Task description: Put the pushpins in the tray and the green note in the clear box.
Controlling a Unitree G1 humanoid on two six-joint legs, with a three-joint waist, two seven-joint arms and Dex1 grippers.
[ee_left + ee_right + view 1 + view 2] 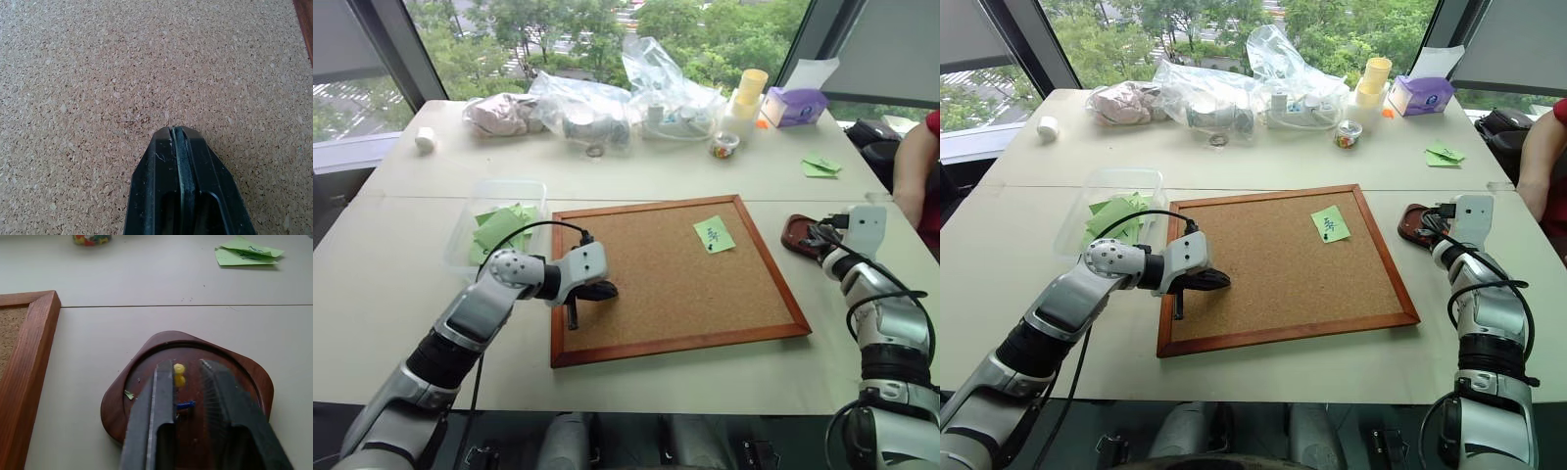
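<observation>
The tray [146, 357] is sitting on the worktop [146, 274] directly beneath the right tool [187, 377] — fingers spread — holding yellow pushpin [179, 374] and blue pushpin [186, 406]; left tool [177, 133] is hovering pressed together over the corkboard [98, 73].

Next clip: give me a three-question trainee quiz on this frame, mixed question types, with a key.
1. True or false: the green note already lies in the clear box.
2. Which pushpins show in the tray between the right end effector fingers? A) yellow and blue B) two red C) none
3. Fill in: the left end effector is ___ above the corkboard.

Key: 1. False, it is on the corkboard. 2. A. 3. shut.
</observation>
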